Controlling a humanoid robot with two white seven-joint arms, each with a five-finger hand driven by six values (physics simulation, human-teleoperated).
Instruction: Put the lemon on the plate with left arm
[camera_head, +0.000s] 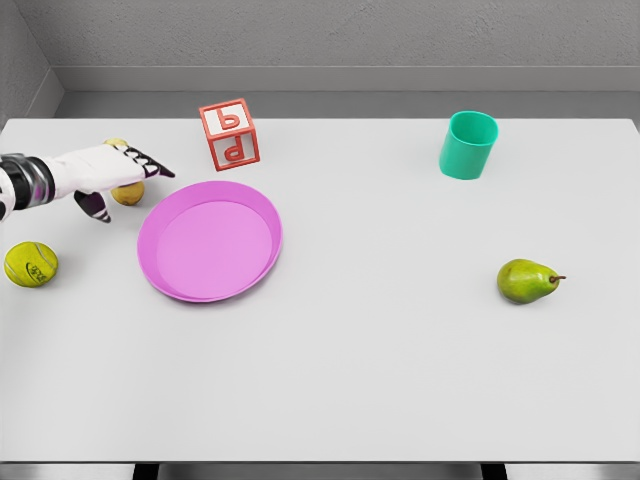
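Head view: a smooth, matte white table (400, 380) fills most of what I can see, with a grey wall behind it. The left hand (105, 172) comes in from nine o'clock, white-shelled with dark-tipped fingers (150, 160) stretched flat toward the plate, and a dark thumb (95, 205) hanging below. They are spread rather than curled, lying over the lemon (127, 192) without closing on it. The lemon is small, round and dull yellow, mostly hidden under the palm; it sits on the table just beside the plate's ten o'clock edge, not on it.

The plate (170, 285) is a glossy pink-purple disc with a raised rim, shallow and bare. Near its twelve o'clock stands a red-and-white letter cube (229, 134), turned slightly. At the plate's nine o'clock, well apart, rests a fuzzy yellow-green tennis ball (30, 264). Far off toward two o'clock is a smooth teal cup (468, 145), leaning slightly. At three o'clock lies a green pear (527, 281) on its side, stem pointing right. Nothing stands between lemon and plate.
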